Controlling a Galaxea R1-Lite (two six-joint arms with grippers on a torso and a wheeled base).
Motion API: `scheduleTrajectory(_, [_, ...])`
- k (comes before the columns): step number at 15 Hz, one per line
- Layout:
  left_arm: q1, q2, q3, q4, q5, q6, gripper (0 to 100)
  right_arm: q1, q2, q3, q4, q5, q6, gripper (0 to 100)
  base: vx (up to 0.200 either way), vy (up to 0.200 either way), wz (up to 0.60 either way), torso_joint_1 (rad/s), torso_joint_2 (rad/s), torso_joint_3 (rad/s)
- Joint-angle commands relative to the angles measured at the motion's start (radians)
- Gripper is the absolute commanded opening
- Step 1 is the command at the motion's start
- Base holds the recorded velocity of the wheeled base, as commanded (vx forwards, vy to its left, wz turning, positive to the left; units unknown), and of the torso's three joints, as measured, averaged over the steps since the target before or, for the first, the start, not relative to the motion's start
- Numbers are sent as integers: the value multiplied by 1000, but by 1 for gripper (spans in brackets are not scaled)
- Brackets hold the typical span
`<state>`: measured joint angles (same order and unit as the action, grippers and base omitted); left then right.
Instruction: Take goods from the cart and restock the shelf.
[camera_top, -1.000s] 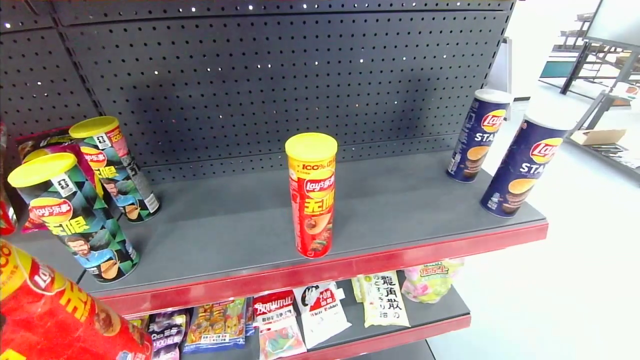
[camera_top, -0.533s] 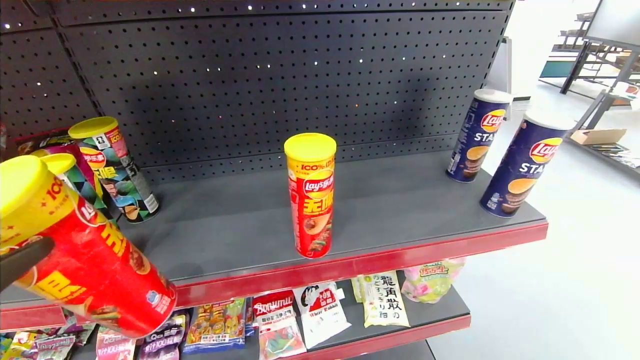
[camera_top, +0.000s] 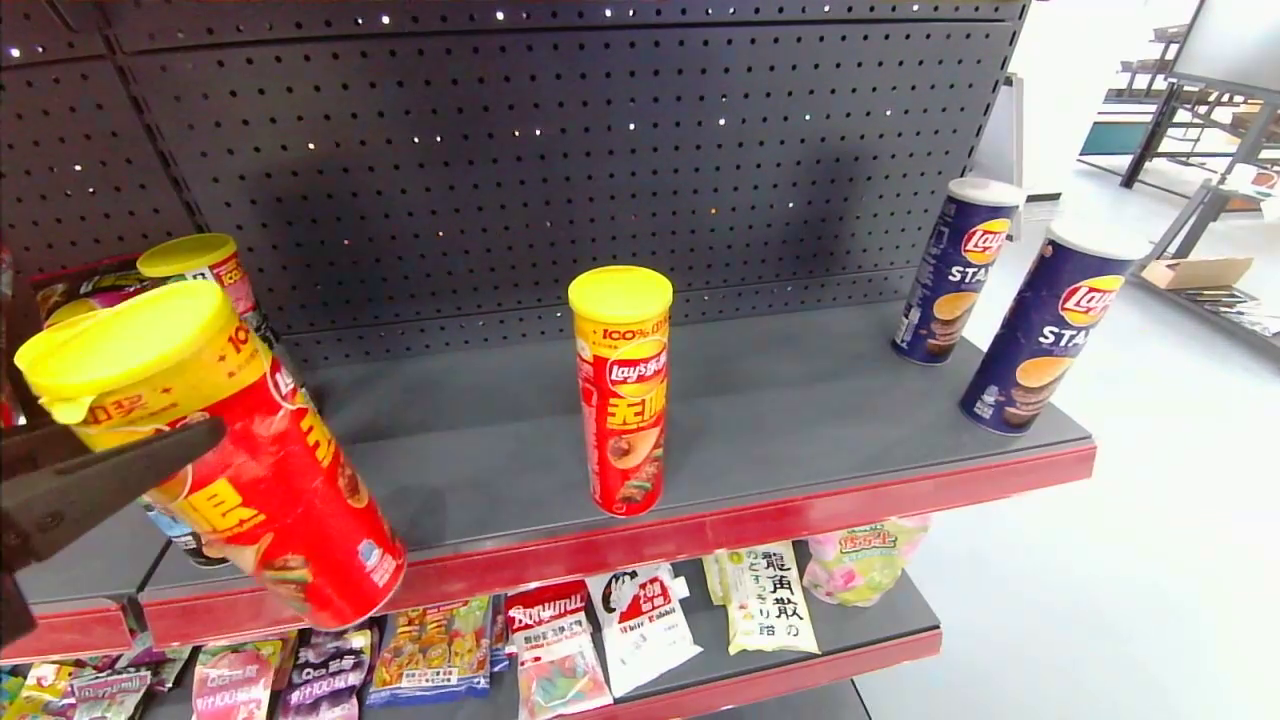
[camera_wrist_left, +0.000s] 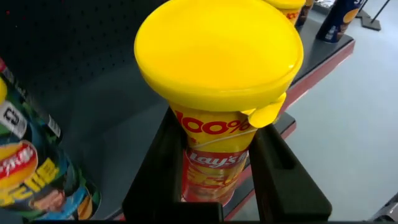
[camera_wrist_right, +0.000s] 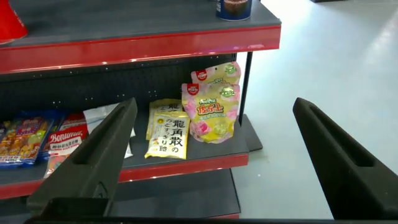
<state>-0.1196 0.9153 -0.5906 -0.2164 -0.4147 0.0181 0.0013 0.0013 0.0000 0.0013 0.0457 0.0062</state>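
Can of chips (camera_top: 265, 470), red with a yellow lid, sits clamped between the fingers of the left gripper (camera_wrist_left: 217, 177), tilted at the front edge of the upper shelf (camera_top: 800, 400), left of an upright red can (camera_top: 622, 400). The right gripper (camera_wrist_right: 214, 104) gapes wide and holds nothing, facing snack bags (camera_wrist_right: 166, 127) on a lower shelf.

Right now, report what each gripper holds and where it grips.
Left gripper holds the red can just under its lid. Right gripper holds nothing.
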Motion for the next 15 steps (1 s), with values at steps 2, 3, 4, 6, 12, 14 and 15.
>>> scheduleTrajectory(2, [-71, 235, -26, -144, 1, 0, 0, 0, -1, 0, 0, 0, 0, 100, 0, 0, 0, 0, 0, 0])
scheduleTrajectory(3, [-104, 277, -64, -166, 2, 0, 0, 0, 0, 0, 0, 0, 0, 100, 0, 0, 0, 0, 0, 0])
scheduleTrajectory(4, [-117, 306, -94, -169, 4, 0, 0, 0, -1, 0, 0, 0, 0, 100, 0, 0, 0, 0, 0, 0])
scheduleTrajectory(6, [-140, 413, -207, -169, 14, 0, 0, 0, 0, 0, 0, 0, 0, 100, 0, 0, 0, 0, 0, 0])
scheduleTrajectory(12, [-166, 692, -399, -215, 65, 31, 0, 0, 0, 0, 0, 0, 0, 100, 0, 0, 0, 0, 0, 0])
scheduleTrajectory(14, [-180, 815, -506, -251, 65, 33, 0, 0, 0, 0, 0, 0, 0, 100, 0, 0, 0, 0, 0, 0])
scheduleTrajectory(15, [-180, 844, -541, -251, 65, 33, 0, 0, 0, 0, 0, 0, 0, 100, 0, 0, 0, 0, 0, 0])
